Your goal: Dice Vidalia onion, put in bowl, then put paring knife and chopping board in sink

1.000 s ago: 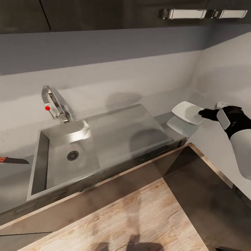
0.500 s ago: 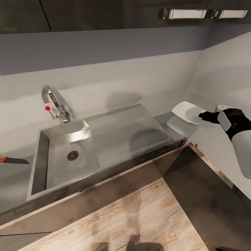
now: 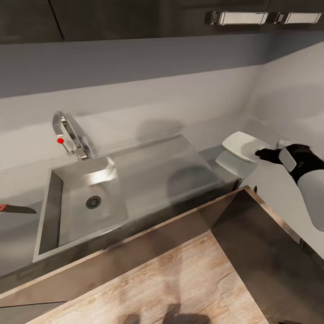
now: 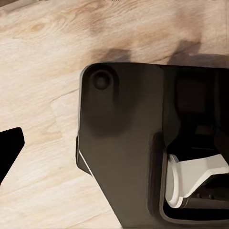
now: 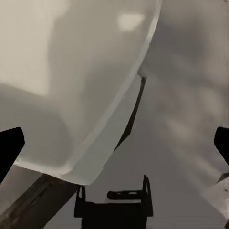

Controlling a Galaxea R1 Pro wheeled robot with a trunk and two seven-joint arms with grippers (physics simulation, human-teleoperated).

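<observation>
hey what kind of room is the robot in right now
A kitchen, most likely. A steel sink with a chrome tap is set into a glossy grey countertop, a white bowl sits near the right gripper, and dark wall cabinets hang above.

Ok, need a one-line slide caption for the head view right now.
Right gripper at the edge of the white bowl beside the empty sink; paring knife lies on the countertop left of it.

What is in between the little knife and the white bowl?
The sink lies between them in the head view. The knife is on the counter on one side, the bowl on the other. The basin looks bare except for its drain.
</observation>
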